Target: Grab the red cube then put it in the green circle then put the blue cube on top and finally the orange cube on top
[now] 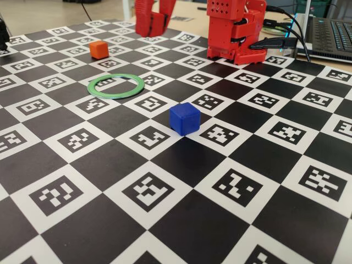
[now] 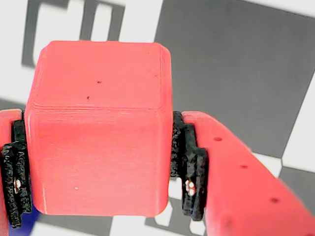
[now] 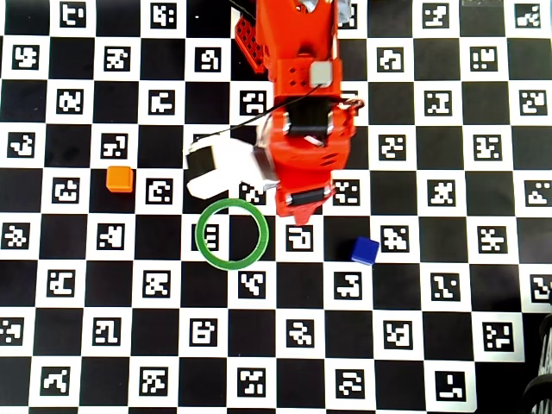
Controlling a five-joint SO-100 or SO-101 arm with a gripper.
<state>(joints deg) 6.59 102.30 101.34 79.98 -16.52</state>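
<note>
While the red arm (image 3: pixel 302 129) leans out over the checkered marker board (image 1: pixel 181 220), its claw (image 2: pixel 101 194) is closed onto the red cube (image 2: pixel 98 128); in the wrist view the black pads (image 2: pixel 189 172) press both side faces of the cube, with board squares visible beneath it. In the fixed view the claw (image 1: pixel 152 30) shows only at the top edge, off the board. The green circle (image 3: pixel 231 234) lies flat just below and left of the claw in the overhead view, its centre open. The blue cube (image 3: pixel 365 250) rests on the board below and right of the claw, apart from the ring. The orange cube (image 3: pixel 120 178) sits well off to the claw's left in that same view.
</note>
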